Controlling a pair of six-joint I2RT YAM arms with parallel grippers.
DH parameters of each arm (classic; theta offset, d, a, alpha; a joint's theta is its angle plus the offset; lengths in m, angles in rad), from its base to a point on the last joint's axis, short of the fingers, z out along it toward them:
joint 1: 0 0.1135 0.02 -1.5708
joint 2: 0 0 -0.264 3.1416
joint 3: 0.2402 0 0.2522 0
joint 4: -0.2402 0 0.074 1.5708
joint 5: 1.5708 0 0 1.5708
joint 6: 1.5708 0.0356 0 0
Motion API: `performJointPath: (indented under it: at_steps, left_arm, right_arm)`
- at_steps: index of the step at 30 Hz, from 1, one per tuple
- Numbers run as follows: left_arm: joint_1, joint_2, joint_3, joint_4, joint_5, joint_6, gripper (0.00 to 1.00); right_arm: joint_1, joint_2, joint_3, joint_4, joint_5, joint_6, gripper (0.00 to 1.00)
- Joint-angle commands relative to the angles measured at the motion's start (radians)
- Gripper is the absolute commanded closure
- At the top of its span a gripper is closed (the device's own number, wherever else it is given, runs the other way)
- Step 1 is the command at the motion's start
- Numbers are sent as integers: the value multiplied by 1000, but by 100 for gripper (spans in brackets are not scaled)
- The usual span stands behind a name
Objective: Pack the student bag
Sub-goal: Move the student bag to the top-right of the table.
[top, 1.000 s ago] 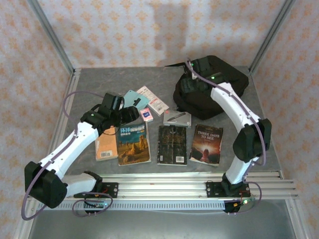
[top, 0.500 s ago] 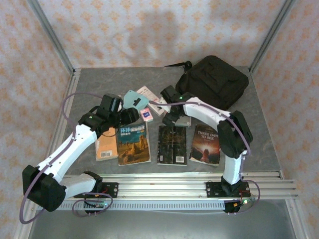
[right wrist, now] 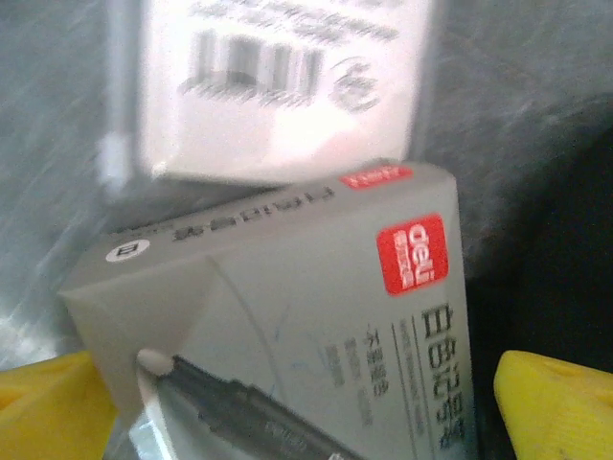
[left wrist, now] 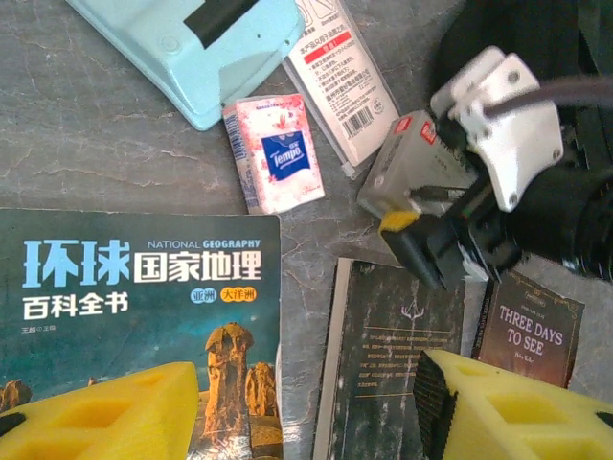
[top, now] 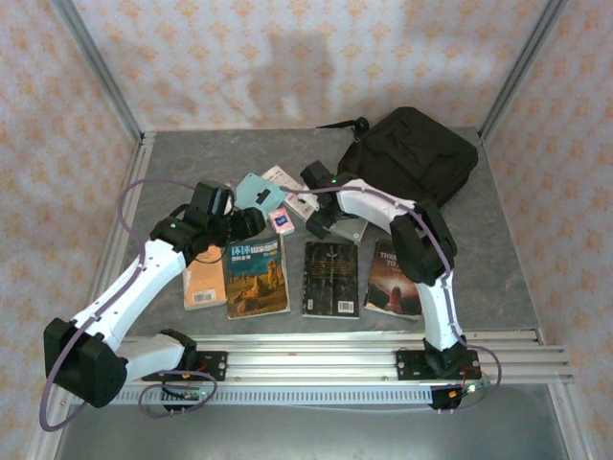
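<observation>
Since a second ago my right arm has swung off the large black soft fabric backpack (top: 412, 158) and come down over the table centre. The bag lies at the far right of the table, well apart from the left pincer but close to the right one.

The right gripper (right wrist: 302, 412) now hangs over the flat grey cardboard pen box (right wrist: 287, 316). Its yellow fingers are spread wide, one on each side of the box, and I see no pinch yet. The left gripper (left wrist: 306, 412) hovers over the blue-green geography magazine (left wrist: 144, 287), its fingers apart with nothing between them.

Hazards, as I judge them:
- The box's far edge touches the white barcode-labelled packet (right wrist: 278, 86). A closing stroke may drag or trap that packet.
- The box is broad and smooth. A grip near one end may let it swivel or slide out.
- The two wrists work near each other, so any reach by the left arm risks contact.
- I cannot see the bag's opening. A carried box may meet shut fabric.
</observation>
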Motion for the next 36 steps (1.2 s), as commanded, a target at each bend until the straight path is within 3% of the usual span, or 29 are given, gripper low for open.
performJointPath:
  at_steps: [1, 9, 13, 16, 24, 29, 36]
  left_arm:
    - [13, -10, -10, 13, 12, 15, 37]
    - [28, -5, -13, 13, 12, 13, 38]
    - [32, -6, -13, 12, 17, 13, 38]
    - [31, -11, -16, 12, 18, 14, 37]
    - [31, -5, -21, 29, 37, 6, 38]
    - [31, 1, -24, 36, 49, 5, 38]
    - [30, 9, -14, 31, 64, 0, 38]
  right_arm:
    - [-40, 63, 114, -8, 112, 103, 2]
    - [-92, 228, 450, -163, -10, 370, 4]
    - [-112, 243, 555, -241, -27, 427, 5]
    - [-111, 169, 509, -241, -12, 477, 5]
    - [-106, -7, 199, -136, -230, 639, 5]
    - [-110, -35, 92, -72, -136, 639, 1]
    - [-191, 83, 210, -121, 21, 630, 0]
